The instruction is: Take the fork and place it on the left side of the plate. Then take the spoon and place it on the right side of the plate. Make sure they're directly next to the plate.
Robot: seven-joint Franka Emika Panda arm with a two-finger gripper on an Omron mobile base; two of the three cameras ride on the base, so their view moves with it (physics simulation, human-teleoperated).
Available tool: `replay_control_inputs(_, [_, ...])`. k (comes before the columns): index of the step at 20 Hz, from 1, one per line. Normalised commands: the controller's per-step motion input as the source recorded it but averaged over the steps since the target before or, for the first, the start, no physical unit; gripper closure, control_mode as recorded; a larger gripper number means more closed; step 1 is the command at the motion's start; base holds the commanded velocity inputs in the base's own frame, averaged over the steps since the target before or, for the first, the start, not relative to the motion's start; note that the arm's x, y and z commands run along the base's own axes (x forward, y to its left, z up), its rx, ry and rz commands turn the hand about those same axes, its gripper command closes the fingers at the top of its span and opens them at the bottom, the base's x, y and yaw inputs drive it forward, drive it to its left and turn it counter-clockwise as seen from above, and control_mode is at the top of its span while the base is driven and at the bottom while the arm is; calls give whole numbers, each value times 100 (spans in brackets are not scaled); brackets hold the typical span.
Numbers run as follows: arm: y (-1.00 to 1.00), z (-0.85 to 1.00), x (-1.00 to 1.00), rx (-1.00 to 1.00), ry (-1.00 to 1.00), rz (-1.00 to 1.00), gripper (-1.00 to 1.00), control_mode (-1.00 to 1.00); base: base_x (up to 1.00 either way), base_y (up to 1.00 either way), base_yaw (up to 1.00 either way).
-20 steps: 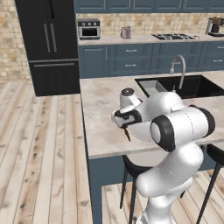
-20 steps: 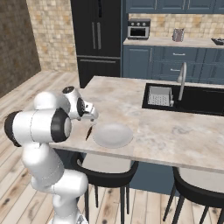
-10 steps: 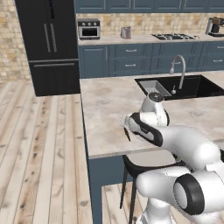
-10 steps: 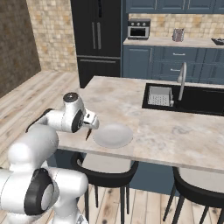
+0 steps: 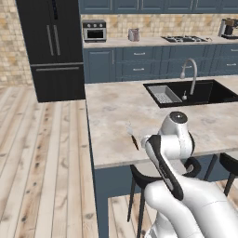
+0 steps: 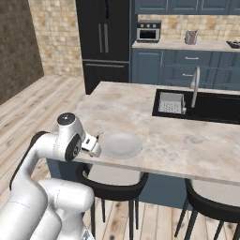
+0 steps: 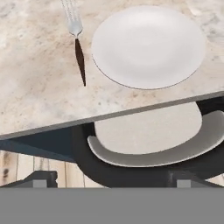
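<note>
In the hand view, the fork [image 7: 78, 43] lay at the upper left of the picture, flat on the counter [image 7: 39, 87]. Its silver prongs pointed to the top edge and its dark handle pointed down toward the counter's front edge. It sat just beside the plate [image 7: 148, 46], with a thin strip of counter between them, so it looked as if it had been put there on purpose, on the plate's left side, as the task asked.

The plate filled the upper right of that picture. It was white and had nothing on it. It sat near the front edge of the counter, above a black stool [image 7: 148, 153] that showed in the lower half.

In the right base view, the gripper [image 6: 93, 145] was at the middle left of the picture, just off the counter's edge and near the plate's left side. Its fingers were spread wide and held nothing. The hand was let go because the fork was already lying down.

The spoon could not be found in these pictures. It was probably the next thing to fetch, since the plate's right side was bare.
</note>
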Motion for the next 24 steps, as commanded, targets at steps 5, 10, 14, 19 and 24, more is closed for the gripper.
replay_control_inputs(5, [-12,0,-89,0,5,-15,-100,-100,0,0,0])
replay_control_inputs(10, [-14,0,-65,0,2,-9,-100,-100,0,0,0])
replay_control_inputs(14, [0,0,-6,0,4,0,-100,-100,0,0,0])
replay_control_inputs(19, [0,0,0,0,1,0,-100,100,-25,0,0])
replay_control_inputs(24, [0,0,0,0,0,0,-100,100,-70,16,0])
